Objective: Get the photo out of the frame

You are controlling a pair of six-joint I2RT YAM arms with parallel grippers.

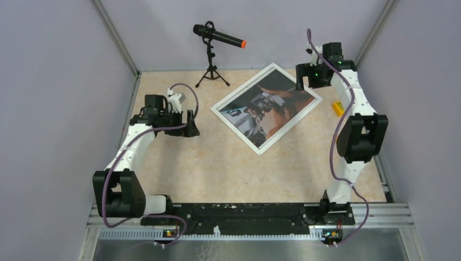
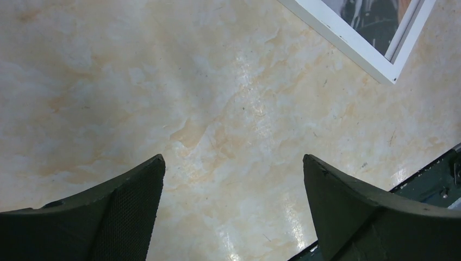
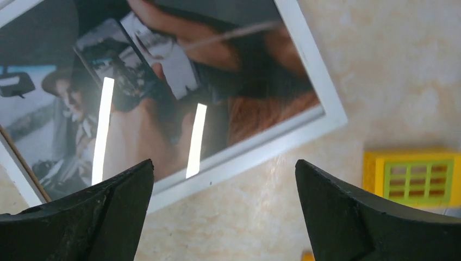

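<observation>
Frame (image 1: 237, 130) lies flat on the tabletop (image 1: 206, 168), face up, turned diamond-wise, right of centre & toward the back. Photo (image 1: 266, 106) sits inside it and fills the opening, w/ the narrow white rim showing on all four sides; no edge of the print sticks out. In the right wrist view two bright light streaks lie across the pic's surface.

Left claw (image 2: 232, 160) is spread wide & empty, over bare tabletop to the left of the frame and apart from it. Only the frame's corner shows in its cam, top right.

Right claw (image 3: 223, 163) is also spread wide, gripping nothing, above the frame's right-hand corner, w/ the rim running across its view.

Yellow block (image 3: 416, 176) w/ a green grid face lies near that corner, not touching the frame. Mic on tripod (image 1: 217, 37) stands at the back, left of the frame.
</observation>
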